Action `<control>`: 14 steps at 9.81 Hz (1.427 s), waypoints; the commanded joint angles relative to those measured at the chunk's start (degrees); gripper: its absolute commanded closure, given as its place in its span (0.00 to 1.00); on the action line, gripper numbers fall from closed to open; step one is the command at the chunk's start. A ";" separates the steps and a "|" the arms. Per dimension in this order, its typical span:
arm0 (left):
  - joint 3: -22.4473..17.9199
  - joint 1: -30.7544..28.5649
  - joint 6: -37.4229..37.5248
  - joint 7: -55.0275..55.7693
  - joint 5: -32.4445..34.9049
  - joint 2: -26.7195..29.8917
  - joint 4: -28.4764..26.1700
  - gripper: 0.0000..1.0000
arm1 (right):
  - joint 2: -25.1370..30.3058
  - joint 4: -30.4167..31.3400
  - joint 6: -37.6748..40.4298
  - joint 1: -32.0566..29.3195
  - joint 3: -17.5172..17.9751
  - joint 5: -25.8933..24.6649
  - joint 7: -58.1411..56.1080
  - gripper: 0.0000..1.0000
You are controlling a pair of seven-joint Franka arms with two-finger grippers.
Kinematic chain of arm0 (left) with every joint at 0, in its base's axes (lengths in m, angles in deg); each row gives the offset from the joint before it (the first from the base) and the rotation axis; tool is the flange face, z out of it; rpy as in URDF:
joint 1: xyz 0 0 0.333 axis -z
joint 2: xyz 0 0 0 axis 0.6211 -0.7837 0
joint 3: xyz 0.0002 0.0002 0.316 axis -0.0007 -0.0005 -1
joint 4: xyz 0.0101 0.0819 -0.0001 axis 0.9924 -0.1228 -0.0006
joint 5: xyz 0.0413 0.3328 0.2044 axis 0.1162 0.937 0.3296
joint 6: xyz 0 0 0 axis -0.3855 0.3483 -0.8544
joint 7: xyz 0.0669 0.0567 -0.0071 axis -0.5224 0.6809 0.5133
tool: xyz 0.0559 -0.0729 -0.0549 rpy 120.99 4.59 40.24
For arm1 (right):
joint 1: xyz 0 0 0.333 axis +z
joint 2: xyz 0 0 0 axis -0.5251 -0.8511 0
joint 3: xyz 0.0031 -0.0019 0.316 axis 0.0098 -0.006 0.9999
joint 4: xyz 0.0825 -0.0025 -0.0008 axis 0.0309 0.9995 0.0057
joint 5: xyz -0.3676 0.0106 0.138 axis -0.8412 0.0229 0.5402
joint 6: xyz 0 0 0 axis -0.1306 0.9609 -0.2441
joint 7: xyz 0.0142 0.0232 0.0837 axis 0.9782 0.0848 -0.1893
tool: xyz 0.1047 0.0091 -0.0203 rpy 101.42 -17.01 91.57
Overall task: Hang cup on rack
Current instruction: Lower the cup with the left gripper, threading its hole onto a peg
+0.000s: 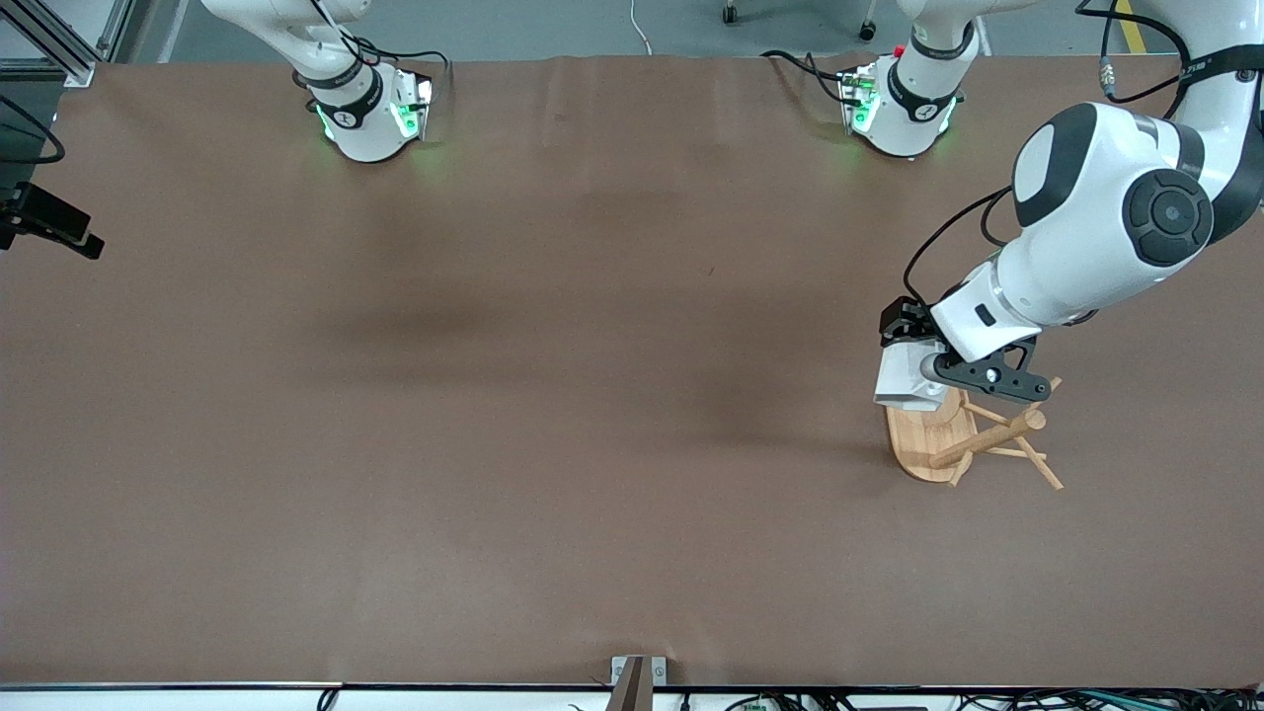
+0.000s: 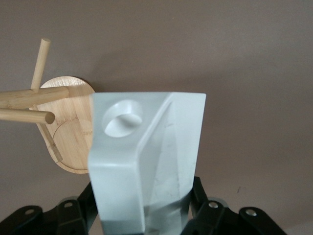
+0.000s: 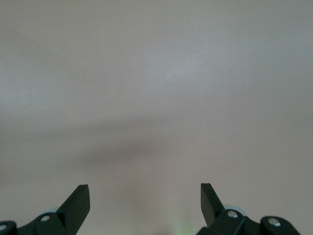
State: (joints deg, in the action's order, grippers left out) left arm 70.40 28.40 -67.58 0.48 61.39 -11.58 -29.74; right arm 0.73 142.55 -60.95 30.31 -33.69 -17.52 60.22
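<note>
The white faceted cup [image 1: 904, 380] hangs in the air over the rack's oval base, with my left gripper [image 1: 925, 367] shut on its body. In the left wrist view the cup [image 2: 146, 156] fills the middle between the black fingers [image 2: 80, 205], and its blocky handle with the round hole [image 2: 122, 117] points toward the rack. The bamboo rack [image 1: 973, 444] stands on the table at the left arm's end, and its base [image 2: 73, 142] and slanted pegs [image 2: 27, 116] lie just beside the cup. My right gripper [image 3: 145, 193] is open over bare table and holds nothing.
The brown table [image 1: 513, 395] stretches wide toward the right arm's end. My black right gripper juts over the table's edge there. A small metal bracket [image 1: 637, 676] sits at the table's near edge. Both arm bases [image 1: 370, 109] stand along the table's top edge.
</note>
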 commanded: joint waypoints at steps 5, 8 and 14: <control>-1.94 -0.55 -6.10 -6.33 -0.31 -2.69 -3.34 0.99 | 1.59 -0.47 0.32 -0.49 0.80 -0.43 0.95 0.00; -2.03 -0.54 -7.07 -6.59 -0.31 -3.66 -3.43 0.99 | 1.51 -0.39 -1.00 -0.13 1.15 -1.14 3.30 0.00; -3.96 -0.63 -7.16 -10.02 -0.31 -4.37 -3.61 0.99 | 1.51 -0.39 -0.13 0.04 0.80 -1.23 3.68 0.00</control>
State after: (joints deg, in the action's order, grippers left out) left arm 66.86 27.89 -73.54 -8.06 61.39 -15.23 -31.81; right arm 1.61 141.91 -61.58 30.43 -32.99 -17.65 62.97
